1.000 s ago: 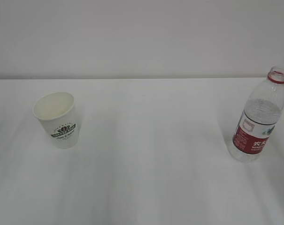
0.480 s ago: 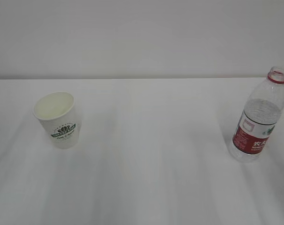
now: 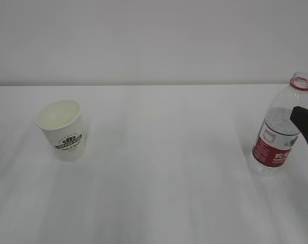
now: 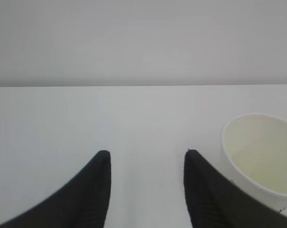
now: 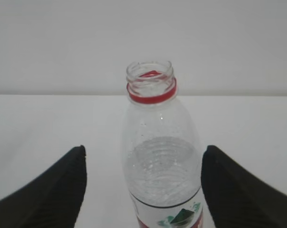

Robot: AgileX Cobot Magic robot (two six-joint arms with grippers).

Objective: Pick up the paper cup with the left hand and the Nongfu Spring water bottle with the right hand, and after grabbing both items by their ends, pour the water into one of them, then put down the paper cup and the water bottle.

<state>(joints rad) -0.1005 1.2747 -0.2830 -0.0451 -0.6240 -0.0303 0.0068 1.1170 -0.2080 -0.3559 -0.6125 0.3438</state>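
My right hand [image 5: 143, 156] holds its fingers wide apart, the Nongfu Spring water bottle [image 5: 160, 161] upright between them at twelve o'clock, untouched. That hand has just edged into the exterior view at three o'clock, so the grasp looks close. My left hand [image 4: 145, 159] is half spread and empty; the paper cup [image 4: 257, 156] stands just outside its right finger at three o'clock.

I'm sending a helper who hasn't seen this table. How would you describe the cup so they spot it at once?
On the white table, look to the left side, far from the clear bottle on the right. The paper cup stands upright and alone there: small, white, tapered, open-topped, with a green logo on its side.
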